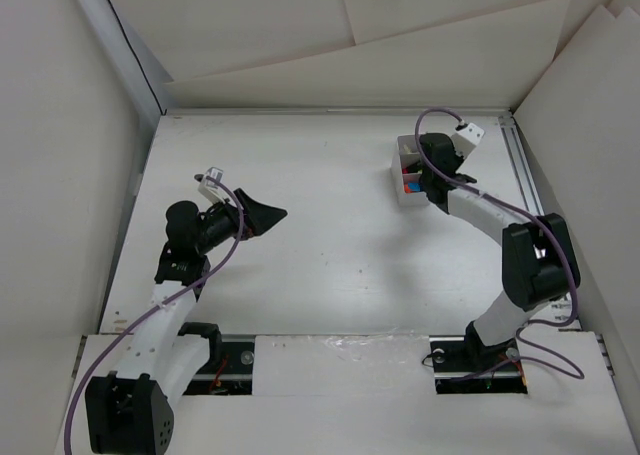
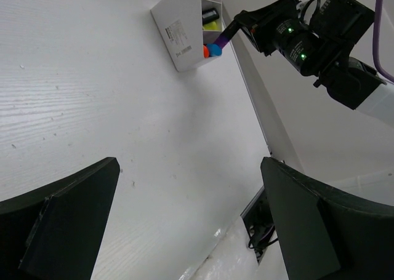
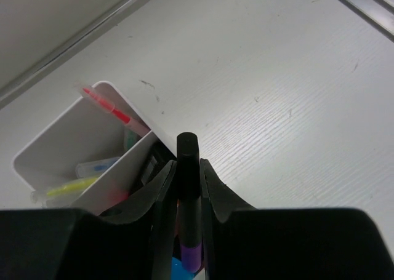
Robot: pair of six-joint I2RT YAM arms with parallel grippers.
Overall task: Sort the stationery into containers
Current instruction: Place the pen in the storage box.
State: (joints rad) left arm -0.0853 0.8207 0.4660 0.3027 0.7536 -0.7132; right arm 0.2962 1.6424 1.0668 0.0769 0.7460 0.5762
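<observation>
Black-barrelled and purple-capped, a highlighter (image 3: 188, 200) is clamped between the narrowly parted fingers of the right pincer (image 3: 187, 167). We see its purple end at the mouth of the end compartment of the white divided box (image 3: 58, 146), close to an orange cap (image 2: 205, 50) and a blue cap (image 2: 215, 50). In the box's larger compartment lie a red pen (image 3: 111, 111), a yellow pen (image 3: 69, 188) and a pale blue pen (image 3: 98, 167). The box sits at the far right of the white worktop (image 1: 330, 275). The left pincer (image 2: 189, 169) gapes at its widest, holding nothing, above the worktop's left half and well apart from the box.
</observation>
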